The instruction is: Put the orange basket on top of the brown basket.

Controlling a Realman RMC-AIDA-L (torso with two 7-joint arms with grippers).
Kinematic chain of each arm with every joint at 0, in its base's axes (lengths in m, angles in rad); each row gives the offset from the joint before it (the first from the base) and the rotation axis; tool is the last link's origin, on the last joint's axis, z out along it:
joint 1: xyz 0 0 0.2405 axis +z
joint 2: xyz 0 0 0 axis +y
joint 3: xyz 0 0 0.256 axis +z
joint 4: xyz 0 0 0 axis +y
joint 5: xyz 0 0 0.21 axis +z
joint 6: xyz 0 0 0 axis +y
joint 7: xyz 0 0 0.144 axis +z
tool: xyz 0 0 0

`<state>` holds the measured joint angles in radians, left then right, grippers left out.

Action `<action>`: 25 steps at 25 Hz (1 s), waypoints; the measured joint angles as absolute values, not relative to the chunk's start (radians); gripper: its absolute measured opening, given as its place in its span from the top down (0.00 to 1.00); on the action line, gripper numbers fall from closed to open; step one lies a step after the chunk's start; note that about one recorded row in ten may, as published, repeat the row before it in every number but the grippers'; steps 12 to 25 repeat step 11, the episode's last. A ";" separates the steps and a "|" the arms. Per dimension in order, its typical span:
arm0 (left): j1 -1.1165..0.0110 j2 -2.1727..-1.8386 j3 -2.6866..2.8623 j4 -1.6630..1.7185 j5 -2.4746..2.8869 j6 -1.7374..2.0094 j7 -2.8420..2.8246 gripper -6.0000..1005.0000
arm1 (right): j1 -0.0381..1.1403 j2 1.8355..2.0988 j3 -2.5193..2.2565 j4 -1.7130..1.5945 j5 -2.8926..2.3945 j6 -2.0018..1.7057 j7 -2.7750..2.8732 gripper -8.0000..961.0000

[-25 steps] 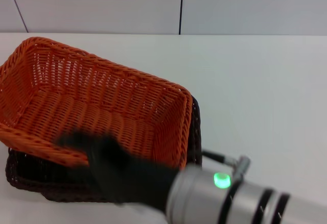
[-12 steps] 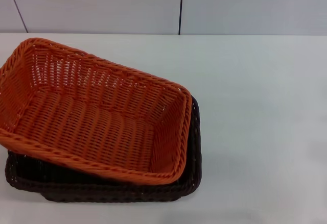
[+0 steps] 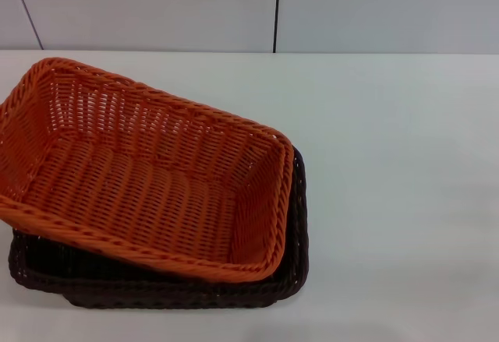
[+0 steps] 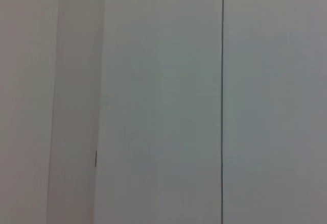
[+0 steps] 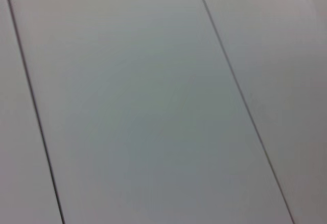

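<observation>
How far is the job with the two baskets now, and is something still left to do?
Done, by the look of it: the orange basket sits on top of the brown basket, which shows only along its near and right edges. It rests askew and tilted rather than nested squarely. Nothing is in hand: neither gripper appears in the head view, and both wrist views show only plain wall panels. At most, squaring it up is left.

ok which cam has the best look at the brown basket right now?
Head view. The brown basket sits on the white table beneath the orange basket, so only its near and right rim show around the orange one. Both wrist views show only pale panelled surfaces, no basket, and neither gripper is in view.
</observation>
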<state>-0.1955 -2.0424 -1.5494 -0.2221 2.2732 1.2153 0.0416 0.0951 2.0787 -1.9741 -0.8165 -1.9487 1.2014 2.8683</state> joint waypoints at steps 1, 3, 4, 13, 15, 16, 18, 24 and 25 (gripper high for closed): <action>-0.197 -2.042 -1.550 -0.220 2.272 1.215 0.042 0.26 | 0.103 2.079 -1.976 -0.804 -1.949 1.203 2.868 0.35; -0.199 -2.043 -1.550 -0.216 2.269 1.215 0.041 0.26 | 0.113 2.079 -1.976 -0.786 -1.949 1.203 2.868 0.35; -0.199 -2.044 -1.550 -0.216 2.268 1.215 0.041 0.26 | 0.113 2.079 -1.976 -0.786 -1.949 1.203 2.868 0.35; -0.193 -2.049 -1.551 -0.218 2.268 1.218 0.041 0.26 | 0.122 2.078 -1.985 -0.766 -1.949 1.188 2.865 0.35; -0.193 -2.049 -1.551 -0.218 2.268 1.218 0.041 0.26 | 0.122 2.078 -1.985 -0.766 -1.949 1.188 2.865 0.35; -0.193 -2.049 -1.551 -0.218 2.268 1.218 0.041 0.26 | 0.122 2.078 -1.985 -0.766 -1.949 1.188 2.865 0.35; -0.193 -2.049 -1.551 -0.218 2.268 1.218 0.041 0.26 | 0.122 2.078 -1.985 -0.766 -1.949 1.188 2.865 0.35; -0.193 -2.049 -1.551 -0.218 2.268 1.218 0.041 0.26 | 0.122 2.078 -1.985 -0.766 -1.949 1.188 2.865 0.35; -0.193 -2.049 -1.551 -0.218 2.268 1.218 0.041 0.26 | 0.122 2.078 -1.985 -0.766 -1.949 1.188 2.865 0.35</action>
